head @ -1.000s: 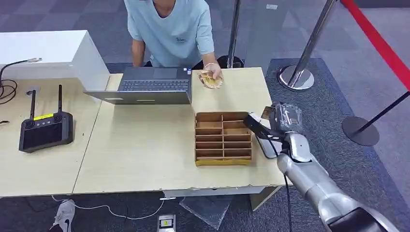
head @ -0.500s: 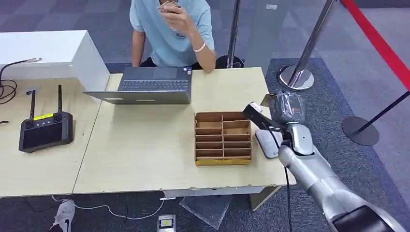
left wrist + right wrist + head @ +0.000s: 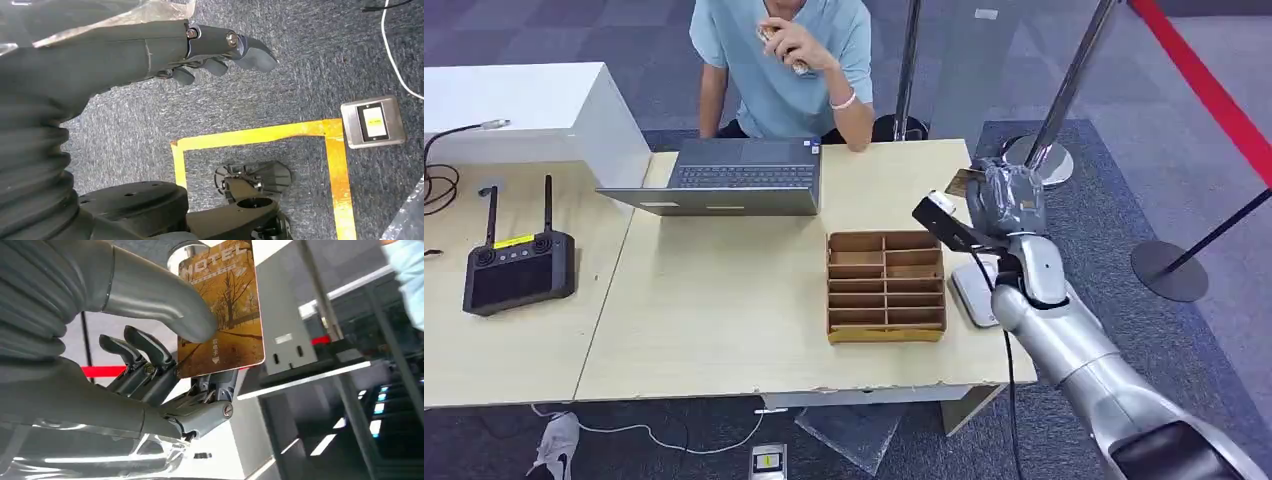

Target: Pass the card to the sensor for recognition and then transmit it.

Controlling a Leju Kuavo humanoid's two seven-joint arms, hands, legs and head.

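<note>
The right hand [image 3: 165, 375] pinches the card [image 3: 222, 305] w/ thumb & fingers, up above the white sensor pad [image 3: 977, 290] (scan looks done?), so handing it to the person [image 3: 784, 60] is left.

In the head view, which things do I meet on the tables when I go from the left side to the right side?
Black handheld controller → open laptop → cardboard divider box → white sensor pad, lying partly under the right hand, which holds the card above the table's right end.
</note>
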